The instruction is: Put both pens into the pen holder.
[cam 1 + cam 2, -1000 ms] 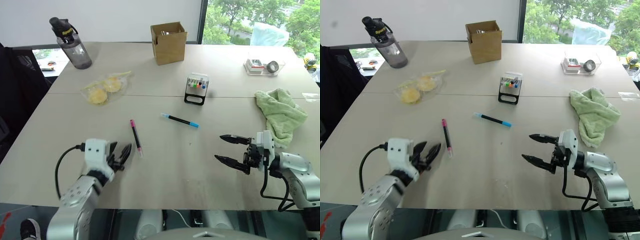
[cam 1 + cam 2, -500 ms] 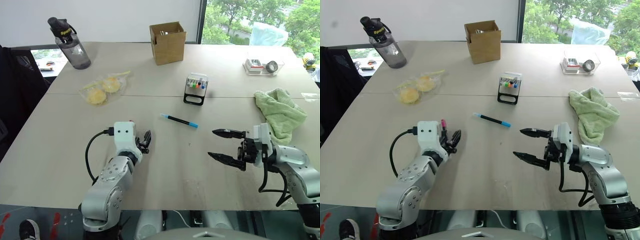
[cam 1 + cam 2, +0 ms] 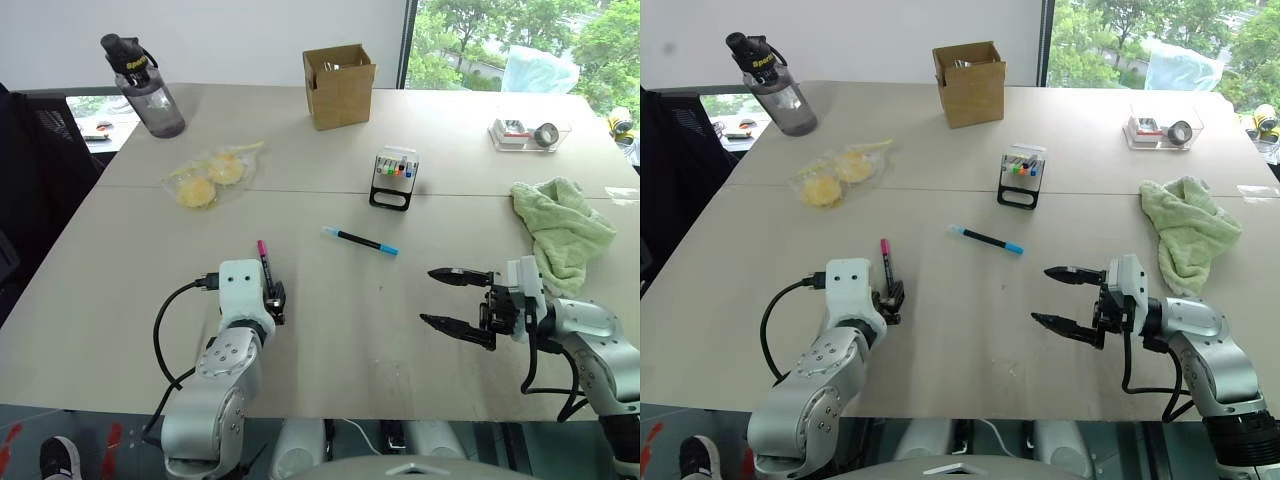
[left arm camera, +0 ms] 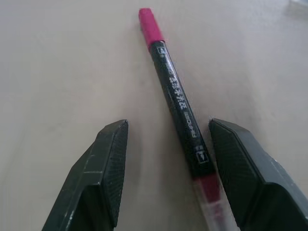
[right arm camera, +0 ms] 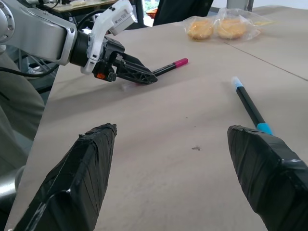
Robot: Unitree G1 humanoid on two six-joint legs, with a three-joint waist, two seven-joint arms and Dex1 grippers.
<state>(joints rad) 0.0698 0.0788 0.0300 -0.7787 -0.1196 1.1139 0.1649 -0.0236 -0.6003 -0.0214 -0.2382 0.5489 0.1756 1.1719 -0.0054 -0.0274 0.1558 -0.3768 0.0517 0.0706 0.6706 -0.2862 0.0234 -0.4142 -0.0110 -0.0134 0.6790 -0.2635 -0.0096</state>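
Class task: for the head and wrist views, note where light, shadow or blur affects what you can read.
Left eye view: bright window daylight at top right, soft shadows on the table. Left wrist view: pink pen sharp with legible print, left gripper fingers sharp. Right wrist view: right gripper fingers sharp.

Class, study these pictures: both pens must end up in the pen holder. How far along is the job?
Done: nothing yet; the pen holder has received neither pen. In hand: the open left gripper straddles the pink pen, which lies flat on the table, not yet gripped. Left: grip and slot it, then the blue pen, which lies untouched; the right gripper hangs open.
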